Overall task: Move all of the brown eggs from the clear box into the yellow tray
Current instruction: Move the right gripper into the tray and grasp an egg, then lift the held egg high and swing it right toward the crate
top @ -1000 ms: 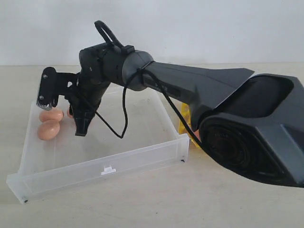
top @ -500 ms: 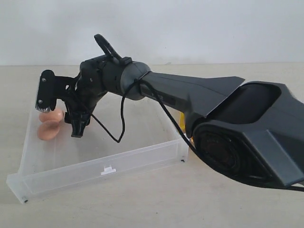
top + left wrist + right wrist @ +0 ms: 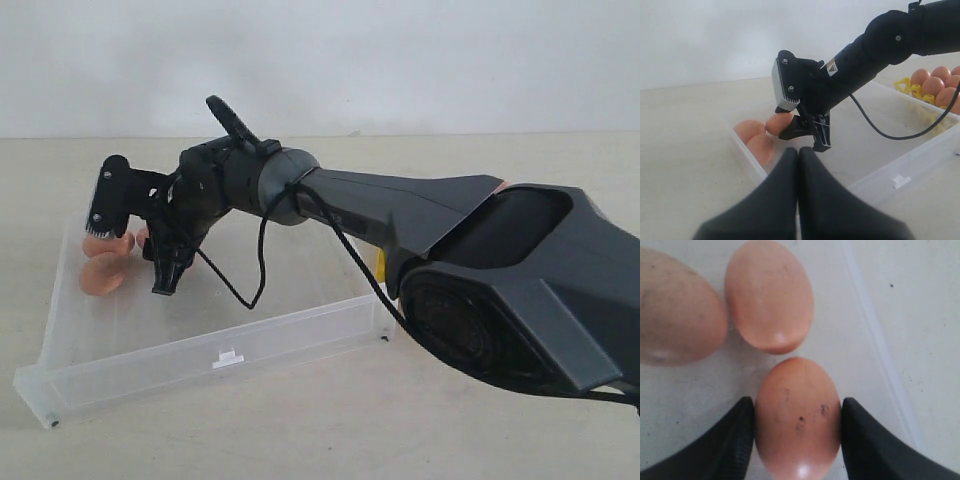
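At the ten o'clock corner of the shallow clear plastic box [image 3: 300, 322], your right gripper [image 3: 797, 407] pinches a speckled pinkish-brown egg [image 3: 796, 427]; lift straight up gently, clear of two neighbouring eggs [image 3: 769, 295].

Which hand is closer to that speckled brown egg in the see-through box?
The right. Its hand has a finger against each side of the speckled brown egg; the left hand, shut, sits outside the wall of the clear plastic box.

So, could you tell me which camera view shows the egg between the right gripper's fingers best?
The right wrist view: the speckled egg is low in the middle, fingers against both sides. In the other views the right gripper mostly hides it.
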You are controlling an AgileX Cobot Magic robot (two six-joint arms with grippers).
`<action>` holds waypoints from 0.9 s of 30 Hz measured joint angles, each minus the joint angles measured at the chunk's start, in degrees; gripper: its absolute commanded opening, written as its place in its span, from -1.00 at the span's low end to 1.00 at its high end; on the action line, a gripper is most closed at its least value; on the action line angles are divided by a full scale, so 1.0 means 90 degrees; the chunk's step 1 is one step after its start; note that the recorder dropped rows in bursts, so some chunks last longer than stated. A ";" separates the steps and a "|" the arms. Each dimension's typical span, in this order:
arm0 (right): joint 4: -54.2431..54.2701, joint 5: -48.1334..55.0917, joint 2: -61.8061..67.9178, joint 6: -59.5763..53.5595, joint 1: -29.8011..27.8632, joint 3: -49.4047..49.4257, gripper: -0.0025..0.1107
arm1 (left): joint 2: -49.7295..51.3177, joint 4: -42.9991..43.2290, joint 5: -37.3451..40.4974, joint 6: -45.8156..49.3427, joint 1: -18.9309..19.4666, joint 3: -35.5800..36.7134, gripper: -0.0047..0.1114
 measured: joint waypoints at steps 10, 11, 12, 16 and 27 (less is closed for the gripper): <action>-0.0075 0.0131 -0.0054 0.1166 -0.0005 -0.0029 -0.96 | 0.0000 0.0000 0.0000 0.0000 0.0000 0.0000 -0.99; -0.0089 0.0263 -0.0134 0.1364 -0.0005 -0.0017 -0.96 | 0.0000 0.0000 0.0000 0.0000 0.0000 0.0000 -0.99; -0.0089 0.0366 -0.0203 0.1519 -0.0005 -0.0003 -0.96 | 0.0000 0.0000 0.0000 0.0000 0.0000 0.0000 -0.99; -0.0089 0.1213 -0.0801 0.2246 -0.0005 0.0007 -0.96 | 0.0000 0.0000 0.0000 0.0000 0.0000 0.0000 -0.99; -0.3690 0.4193 -0.2479 0.5791 0.0018 0.0622 -0.96 | 0.0000 0.0000 0.0000 0.0000 0.0000 0.0000 -0.99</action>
